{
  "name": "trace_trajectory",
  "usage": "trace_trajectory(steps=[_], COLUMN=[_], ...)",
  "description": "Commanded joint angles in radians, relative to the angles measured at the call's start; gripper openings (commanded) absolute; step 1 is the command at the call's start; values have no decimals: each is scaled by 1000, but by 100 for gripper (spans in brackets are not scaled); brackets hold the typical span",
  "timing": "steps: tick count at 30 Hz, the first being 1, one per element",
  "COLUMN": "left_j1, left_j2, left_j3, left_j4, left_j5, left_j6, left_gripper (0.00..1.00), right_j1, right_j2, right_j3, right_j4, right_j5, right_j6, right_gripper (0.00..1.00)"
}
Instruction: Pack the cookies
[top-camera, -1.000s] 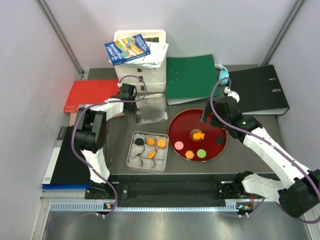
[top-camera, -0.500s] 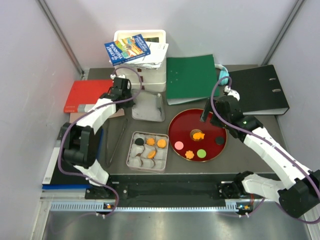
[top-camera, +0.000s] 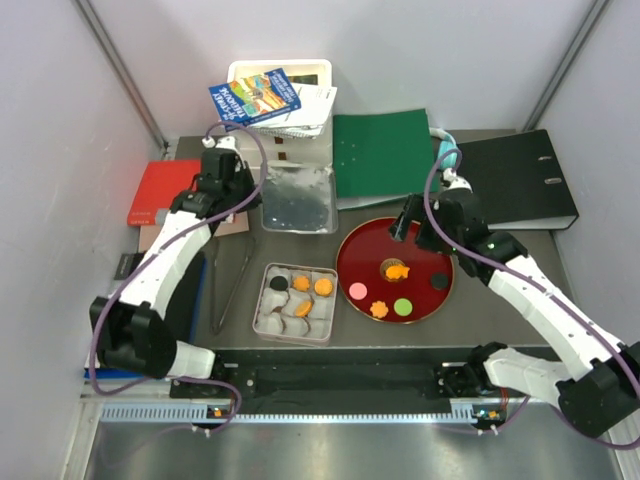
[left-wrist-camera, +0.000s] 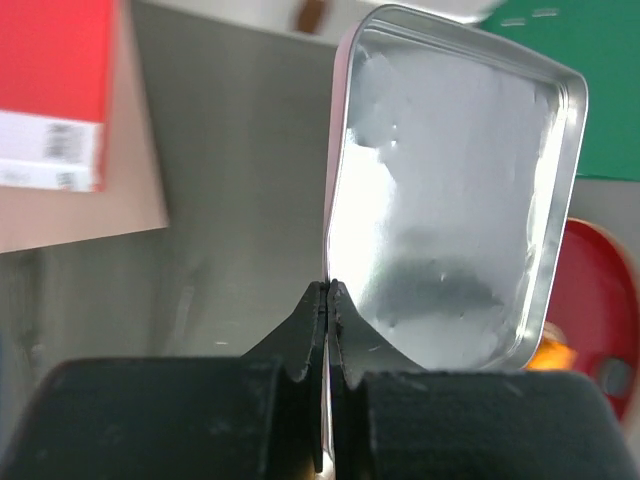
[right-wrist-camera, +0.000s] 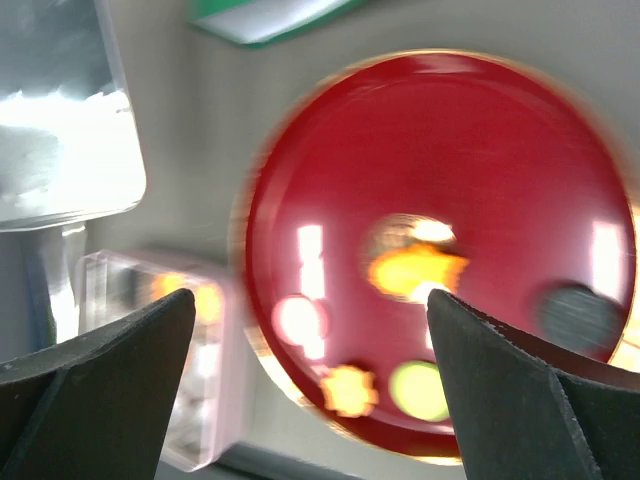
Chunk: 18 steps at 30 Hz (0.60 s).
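Note:
The cookies lie in two places. On the red plate (top-camera: 420, 255) are an orange one (top-camera: 396, 269), a pink one (top-camera: 358, 291), an orange flower (top-camera: 379, 309), a green one (top-camera: 403, 307) and a black one (top-camera: 438, 282). The tin (top-camera: 268, 322) holds a black cookie (top-camera: 278, 284) and several orange ones (top-camera: 312, 286) among white paper cups. My left gripper (top-camera: 250, 189) is shut on the left rim of the silver tin lid (left-wrist-camera: 450, 200) and holds it up behind the tin. My right gripper (right-wrist-camera: 310, 300) is open and empty above the plate (right-wrist-camera: 440, 150).
Metal tongs (top-camera: 232, 283) lie left of the tin. A red book (top-camera: 170, 190), a white box stack (top-camera: 285, 130), a green folder (top-camera: 382, 155) and a black binder (top-camera: 515, 180) line the back. A black folder (top-camera: 130, 320) lies at the left.
My left gripper has carried the lid back and to the left, and the lid now faces up, lying flatter. My right gripper has shifted slightly over the plate.

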Motion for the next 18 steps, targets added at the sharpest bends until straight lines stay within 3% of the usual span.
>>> trace_trajectory(steps=[1, 6, 10, 18], left_j1=[-4, -16, -33, -64], left_j2=[-125, -179, -185, -154], left_j3=[-16, -53, -68, -67], left_j4=[74, 82, 84, 118], left_j5=[225, 321, 343, 383], left_j6=[-58, -85, -74, -86], left_gripper=[0, 0, 0, 0], right_j1=[-11, -20, -20, -20], right_j2=[43, 85, 115, 218], right_j3=[36, -3, 0, 40], right_j4=[199, 455, 559, 606], right_j5=[-251, -421, -482, -541], right_j6=[54, 163, 189, 205], right_gripper=[99, 99, 99, 99])
